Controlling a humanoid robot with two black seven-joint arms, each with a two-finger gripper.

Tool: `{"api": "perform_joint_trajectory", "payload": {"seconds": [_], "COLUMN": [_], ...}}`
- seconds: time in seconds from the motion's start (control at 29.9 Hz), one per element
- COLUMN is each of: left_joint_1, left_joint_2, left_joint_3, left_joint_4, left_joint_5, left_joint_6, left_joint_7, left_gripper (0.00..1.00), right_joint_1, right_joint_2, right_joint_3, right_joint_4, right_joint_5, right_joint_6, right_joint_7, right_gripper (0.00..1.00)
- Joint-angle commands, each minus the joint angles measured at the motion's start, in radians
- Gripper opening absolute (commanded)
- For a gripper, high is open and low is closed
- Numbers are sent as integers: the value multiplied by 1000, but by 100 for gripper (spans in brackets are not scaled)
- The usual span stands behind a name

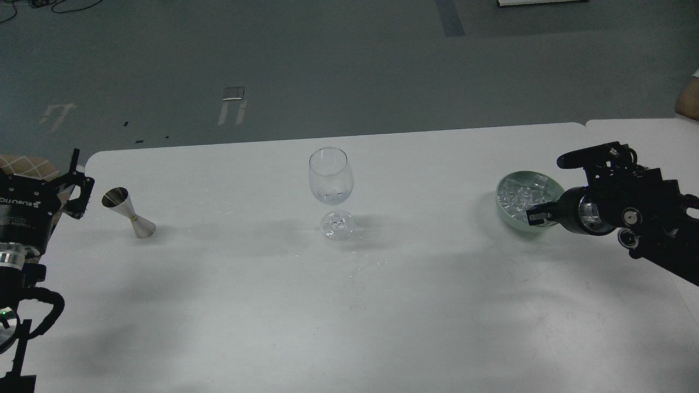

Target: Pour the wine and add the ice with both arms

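A clear wine glass (331, 188) stands upright at the table's middle; its bowl looks empty. A steel double-cone jigger (129, 213) stands at the left. My left gripper (81, 183) is open just left of the jigger, apart from it. A pale green bowl (505, 210) at the right holds a heap of small clear ice cubes (521, 194). My right gripper (552, 188) is open at the bowl's right side, one finger above the far rim and the other at the near rim. It holds nothing that I can see.
The white table (349, 305) has a rounded far edge, with grey floor beyond it. A second table (644, 131) abuts at the far right. My left arm's cables (38, 311) hang at the left edge.
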Motion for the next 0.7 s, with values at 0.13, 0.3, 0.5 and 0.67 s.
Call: {"api": "perform_joint_trajectory", "payload": {"seconds": [0.13,0.3,0.5,0.67], "left_joint_1": [0,-3,-3,-3], "left_joint_2": [-2,0,1,1], "left_joint_3": [1,-1,-1,-1], "left_joint_4": [0,0,2,3], "left_joint_5": [0,0,0,0], "left_joint_6": [-1,0,-1,-1], "left_joint_7": [0,0,0,0], "left_gripper": [98,98,98,98], "right_joint_1": [7,10,12,13], "right_joint_2": [-9,1,5,3], "right_joint_3": [20,46,46,52], "right_joint_4": [11,10,0,-3], "right_joint_5": [7,7,2,-2], "right_joint_6": [0,0,0,0], "right_joint_7": [0,0,0,-1], "right_gripper": [0,23,30,31]}}
